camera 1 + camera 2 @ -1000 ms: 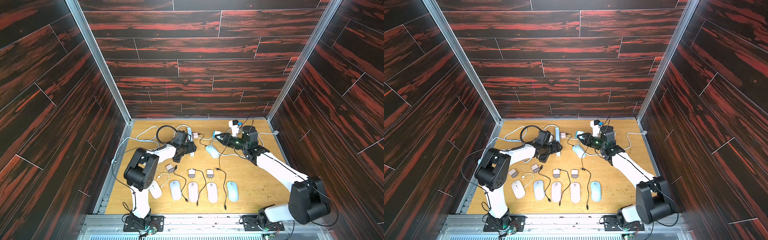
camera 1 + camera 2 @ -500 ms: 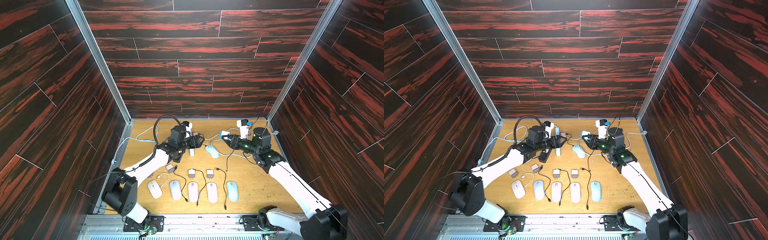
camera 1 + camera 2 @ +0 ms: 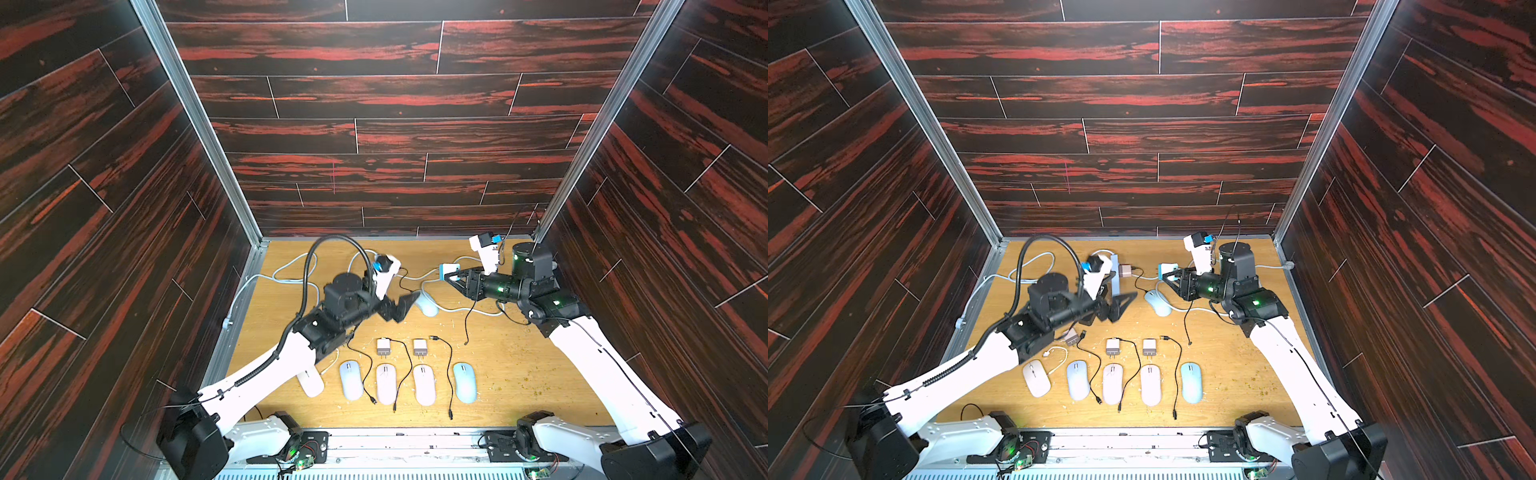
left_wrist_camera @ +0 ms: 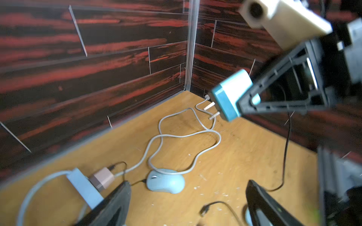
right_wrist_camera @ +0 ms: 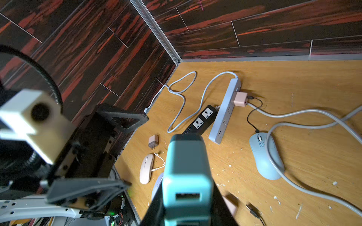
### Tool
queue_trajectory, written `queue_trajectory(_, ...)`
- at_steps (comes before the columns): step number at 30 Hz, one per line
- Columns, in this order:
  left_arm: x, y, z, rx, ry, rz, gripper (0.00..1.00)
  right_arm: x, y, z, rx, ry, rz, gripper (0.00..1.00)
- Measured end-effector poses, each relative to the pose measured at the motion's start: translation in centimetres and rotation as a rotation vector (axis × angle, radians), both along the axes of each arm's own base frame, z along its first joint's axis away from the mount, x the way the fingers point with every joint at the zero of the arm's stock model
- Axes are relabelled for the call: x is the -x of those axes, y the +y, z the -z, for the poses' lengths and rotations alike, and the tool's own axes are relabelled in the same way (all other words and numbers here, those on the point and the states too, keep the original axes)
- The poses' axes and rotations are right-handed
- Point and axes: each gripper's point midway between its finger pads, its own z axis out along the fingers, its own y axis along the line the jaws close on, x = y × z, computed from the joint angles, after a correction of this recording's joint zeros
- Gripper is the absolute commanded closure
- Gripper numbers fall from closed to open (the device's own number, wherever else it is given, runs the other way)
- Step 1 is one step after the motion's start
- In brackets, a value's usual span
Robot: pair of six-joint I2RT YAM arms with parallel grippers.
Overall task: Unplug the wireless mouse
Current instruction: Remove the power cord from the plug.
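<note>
The light blue wireless mouse (image 3: 427, 303) (image 3: 1158, 302) (image 4: 165, 183) (image 5: 263, 154) lies mid-table. A thin black cable joins it to a pink charger (image 3: 1124, 270) (image 4: 102, 179) (image 5: 240, 99) plugged into a pale blue power strip (image 3: 1115, 274) (image 5: 226, 111). My left gripper (image 3: 401, 305) (image 3: 1119, 305) (image 4: 188, 195) hovers open and empty just left of the mouse. My right gripper (image 3: 451, 276) (image 3: 1169, 274) (image 5: 187, 195) is shut on a teal charger (image 4: 229, 95) (image 5: 187, 170), held in the air behind the mouse, its USB port empty.
Several mice (image 3: 385, 384) lie in a row near the front edge, with two white chargers (image 3: 383, 345) and loose black cables behind them. A black power strip (image 5: 201, 119) lies beside the pale blue one. Grey cord (image 4: 176, 135) loops around the mouse.
My left gripper has shifted right, away from the power strip, and its jaws have spread wider. The right gripper still holds the teal charger but has moved up and to the right.
</note>
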Motion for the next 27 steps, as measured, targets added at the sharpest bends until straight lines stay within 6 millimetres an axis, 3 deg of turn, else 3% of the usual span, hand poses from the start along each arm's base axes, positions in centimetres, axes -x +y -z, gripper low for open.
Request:
queue_trajectory(4, 1.8, -1.4, 0.9, -0.156, -0.202, 0.102, 0.07, 0.9, 0.5, 0.3, 0.029, 0.048, -0.029, 1.00)
queue_trajectory(8, 1.7, -1.6, 0.2, -0.218, -0.328, 0.125, 0.07, 2.1, 1.6, 0.5, 0.057, 0.084, -0.083, 1.00)
queue_trajectory(14, 1.4, -2.7, -0.5, -0.239, -0.395, 0.163, 0.11, 3.8, 2.8, 1.1, 0.082, 0.119, -0.150, 1.00)
queue_trajectory(27, 2.4, -5.3, -0.5, -0.227, -0.412, 0.259, 0.26, 4.7, 4.7, 2.7, 0.118, 0.182, -0.220, 1.00)
